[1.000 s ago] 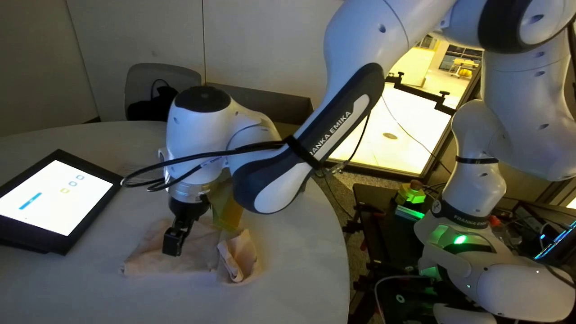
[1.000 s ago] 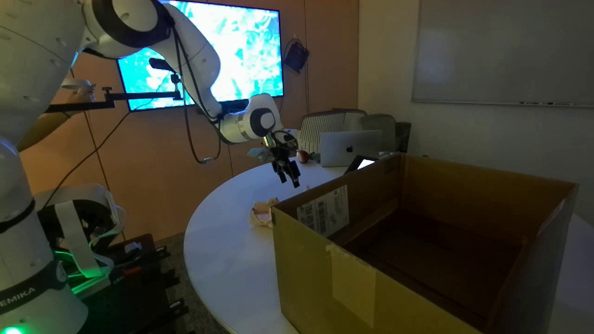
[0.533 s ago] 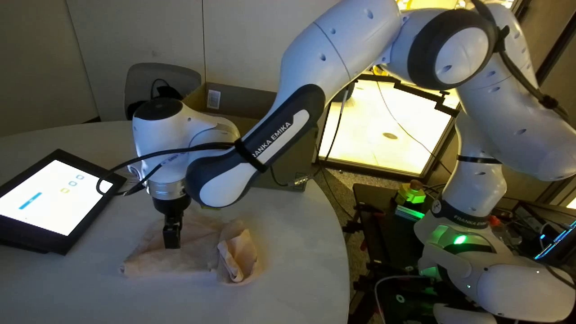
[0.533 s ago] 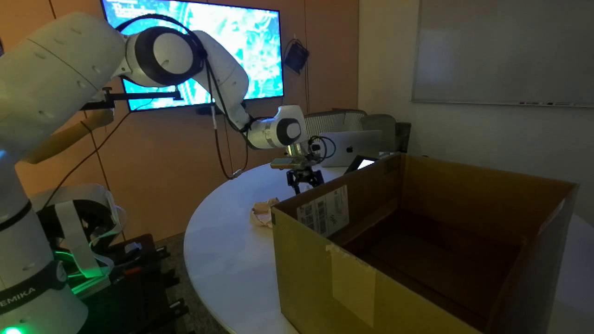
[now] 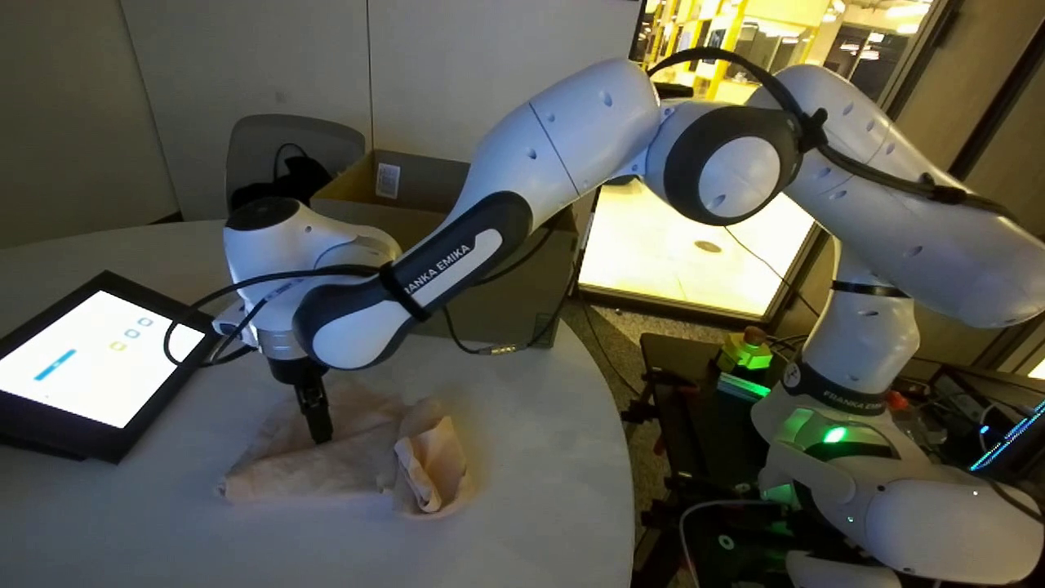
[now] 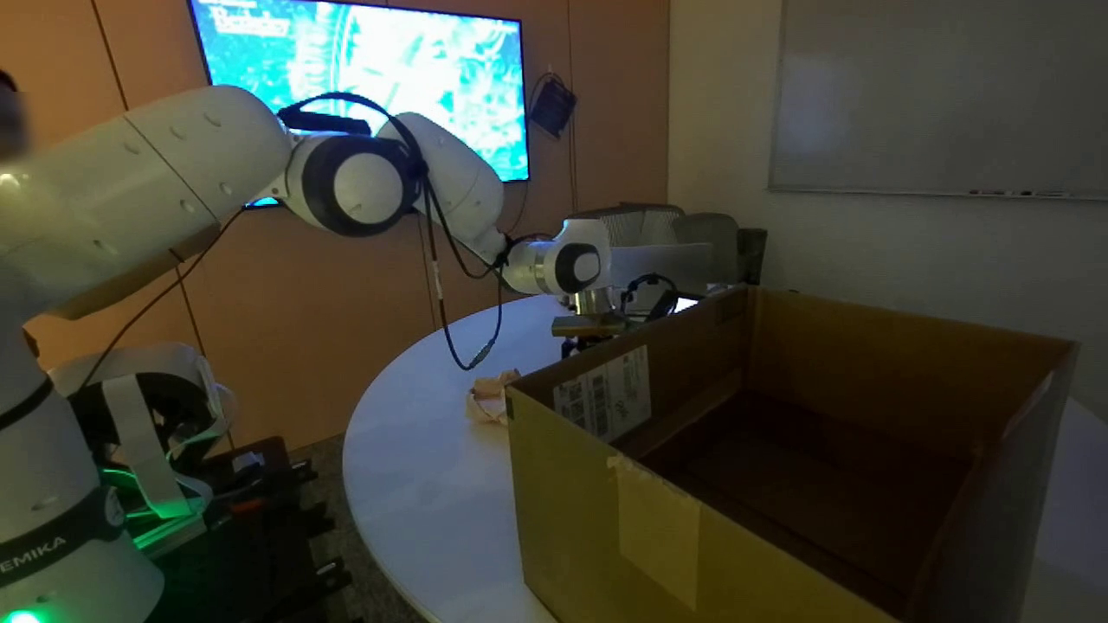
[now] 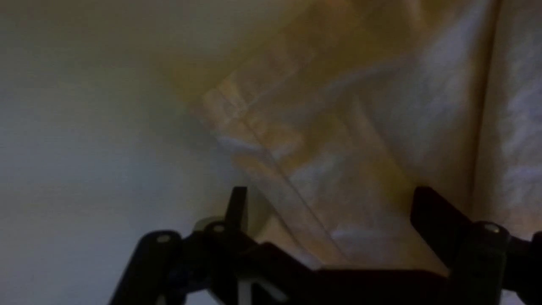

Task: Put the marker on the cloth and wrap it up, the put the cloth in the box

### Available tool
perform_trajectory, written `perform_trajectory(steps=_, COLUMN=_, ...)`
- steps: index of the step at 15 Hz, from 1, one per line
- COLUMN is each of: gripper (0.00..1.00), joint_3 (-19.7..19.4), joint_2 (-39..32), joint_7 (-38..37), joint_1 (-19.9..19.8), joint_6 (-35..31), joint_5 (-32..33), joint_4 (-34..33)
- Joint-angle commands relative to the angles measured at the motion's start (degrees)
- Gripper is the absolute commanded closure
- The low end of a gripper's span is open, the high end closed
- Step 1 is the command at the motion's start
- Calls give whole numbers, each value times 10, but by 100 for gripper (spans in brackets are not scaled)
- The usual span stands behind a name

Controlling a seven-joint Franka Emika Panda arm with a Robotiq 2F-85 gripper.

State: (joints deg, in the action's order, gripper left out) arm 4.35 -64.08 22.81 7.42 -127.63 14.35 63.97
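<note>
The peach cloth (image 5: 347, 467) lies folded on the round white table, with a crumpled, standing fold at one end. Part of it shows in an exterior view (image 6: 488, 402), and it fills much of the wrist view (image 7: 351, 169). My gripper (image 5: 321, 434) points down at the cloth's middle. In the wrist view the gripper (image 7: 329, 201) is wide open, one finger beside the cloth's edge and one over the cloth. The cloth shows between the fingers. I cannot tell whether the fingertips touch. The marker is out of sight. The open cardboard box (image 5: 522, 286) stands on the table, also in an exterior view (image 6: 563, 493).
A tablet with a lit screen (image 5: 106, 359) lies on the table (image 5: 522, 490) close to the cloth. A laptop (image 6: 666, 260) stands beyond the box. The box wall hides most of the gripper in an exterior view. A chair (image 5: 294, 155) stands behind the table.
The arm has reached farther out and come down over the cloth, and the gripper has turned. The cloth and the box have not moved.
</note>
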Motion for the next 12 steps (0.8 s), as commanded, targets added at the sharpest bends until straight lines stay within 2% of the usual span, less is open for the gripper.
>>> perform_trajectory(steps=1, gripper=0, joint_3=26, joint_2=-63, joint_7=100, joint_1=-18, joint_6=50, joint_5=-11, joint_4=-107)
perform_trajectory(steps=8, gripper=0, joint_3=28, joint_2=-113, joint_7=188, joint_1=-19, joint_6=122, joint_5=-25, joint_4=-190)
perform_trajectory(steps=9, gripper=2, joint_3=27, joint_2=-116, joint_7=194, joint_1=-18, joint_6=132, joint_5=-28, joint_4=-197)
perform_trajectory(steps=11, gripper=27, joint_3=24, joint_2=-120, joint_7=203, joint_1=-14, joint_6=148, joint_5=-29, joint_4=-208)
perform_trajectory(steps=12, gripper=28, joint_3=23, joint_2=-124, joint_7=208, joint_1=-13, joint_6=153, joint_5=-29, joint_4=-215)
